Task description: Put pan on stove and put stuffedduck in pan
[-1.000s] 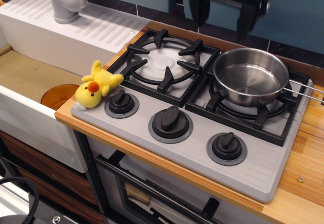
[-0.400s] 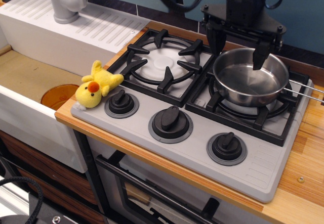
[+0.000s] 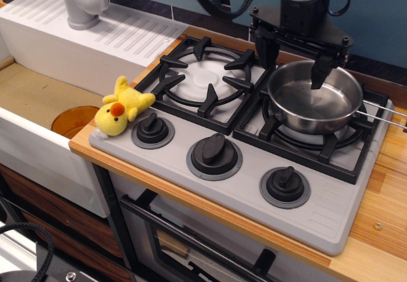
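The shiny steel pan (image 3: 315, 98) sits on the right burner grate of the grey stove (image 3: 254, 186), its wire handle pointing right. The yellow stuffedduck (image 3: 121, 105) with an orange beak lies on the stove's front left corner, beside the left knob (image 3: 152, 130). My gripper (image 3: 292, 62) hangs over the back of the pan, open and empty. One finger is left of the pan's rim and the other is over its inside.
A white sink basin (image 3: 38, 104) with an orange plate (image 3: 73, 120) in it lies left of the stove. A grey tap (image 3: 82, 2) stands at the back left. The left burner grate (image 3: 203, 75) is bare. Wooden counter (image 3: 381, 205) runs along the right.
My gripper has come down from above to just over the pan's back rim, then shifted slightly left. The pan and the duck have not moved.
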